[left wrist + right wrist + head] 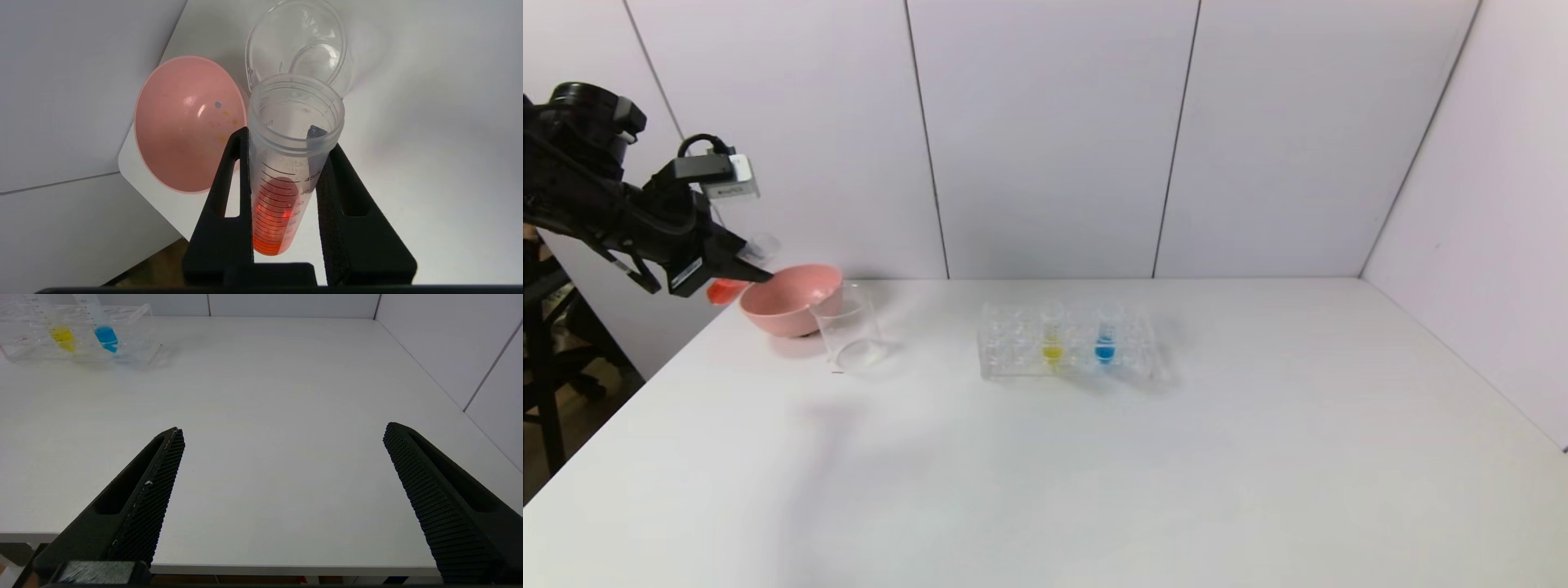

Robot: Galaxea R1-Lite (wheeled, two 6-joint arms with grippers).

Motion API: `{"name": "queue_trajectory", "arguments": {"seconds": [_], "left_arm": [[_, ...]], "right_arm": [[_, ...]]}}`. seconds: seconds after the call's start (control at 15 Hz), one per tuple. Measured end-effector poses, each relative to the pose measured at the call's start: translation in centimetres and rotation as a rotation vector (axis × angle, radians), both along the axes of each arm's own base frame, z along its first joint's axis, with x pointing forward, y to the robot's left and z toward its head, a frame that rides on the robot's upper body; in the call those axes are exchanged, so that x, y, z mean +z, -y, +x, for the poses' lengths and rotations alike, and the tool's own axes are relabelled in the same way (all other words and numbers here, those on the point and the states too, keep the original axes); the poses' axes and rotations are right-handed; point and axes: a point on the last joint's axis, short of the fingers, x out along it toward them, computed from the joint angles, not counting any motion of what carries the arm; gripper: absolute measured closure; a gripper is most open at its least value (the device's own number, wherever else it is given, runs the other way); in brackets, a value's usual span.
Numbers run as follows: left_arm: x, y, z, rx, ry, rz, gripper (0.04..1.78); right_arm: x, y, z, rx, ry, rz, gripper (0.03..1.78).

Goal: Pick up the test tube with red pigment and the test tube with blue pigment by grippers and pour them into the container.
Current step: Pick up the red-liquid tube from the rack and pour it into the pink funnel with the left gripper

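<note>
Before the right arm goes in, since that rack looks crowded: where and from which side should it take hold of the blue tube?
Probably by the clear upper part of the test tube with blue pigment, coming from above. It stands upright in the tube rack, whose walls surround its lower, liquid-filled end, and the yellow tube stands apart to one side. The right end effector is open.

Left arm: I held it raised at the far left.
Left gripper (286, 171): clamped tight on the tube.
Right gripper (282, 437): parked low, fingers spread wide apart.
</note>
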Motion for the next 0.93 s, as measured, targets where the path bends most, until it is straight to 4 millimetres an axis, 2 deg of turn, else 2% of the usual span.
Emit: {"name": "queue_trajectory", "arguments": {"seconds": [0.53,0.93], "left_arm": [[-1.5,-0.2,1.7,0.063,-0.044,0.079,1.36],[-1.9,1.5,2.8,0.079,-0.039,0.151,1.36]], "right_arm": [[0.0,0.0,0.0,0.000,0.000,0.000,0.04],[0.0,0.0,0.0,0.000,0.000,0.000,0.04]]}}
